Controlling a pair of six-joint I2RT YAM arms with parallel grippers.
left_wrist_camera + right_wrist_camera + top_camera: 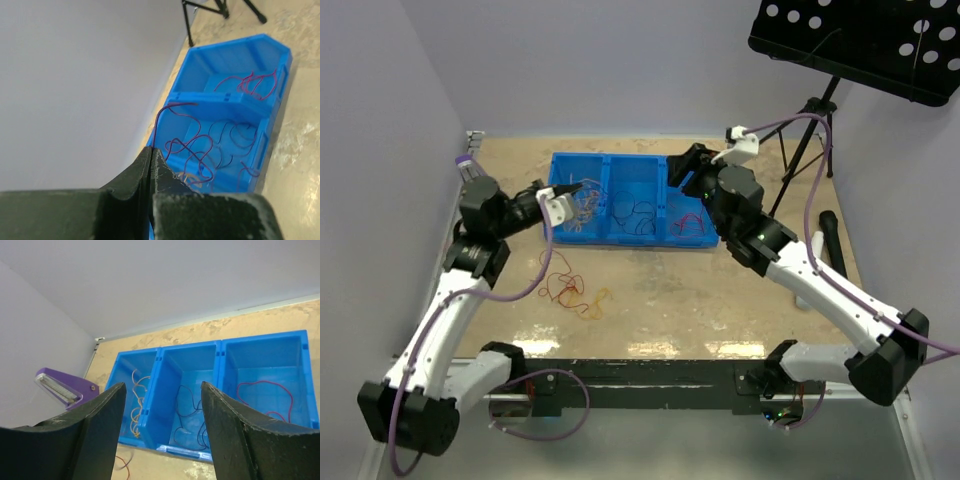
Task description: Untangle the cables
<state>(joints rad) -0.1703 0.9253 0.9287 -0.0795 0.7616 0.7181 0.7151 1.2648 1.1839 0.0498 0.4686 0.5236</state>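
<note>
A small tangle of red, orange and yellow cables [575, 290] lies on the table in front of the blue three-compartment bin [620, 232]. The left compartment holds yellow cables [134, 405], the middle one black cables [190, 415], the right one red cables [265, 397]. My left gripper [566, 196] is over the left compartment. Its jaws are shut on a thin dark red cable [162, 112] that arcs up from the tips [151, 150]. My right gripper [682, 172] hovers above the bin's right part, open and empty [162, 386].
A black music stand [865, 40] on a tripod [810, 130] stands at the back right, on the table. Grey walls close the left and back sides. A purple object shows left of the bin.
</note>
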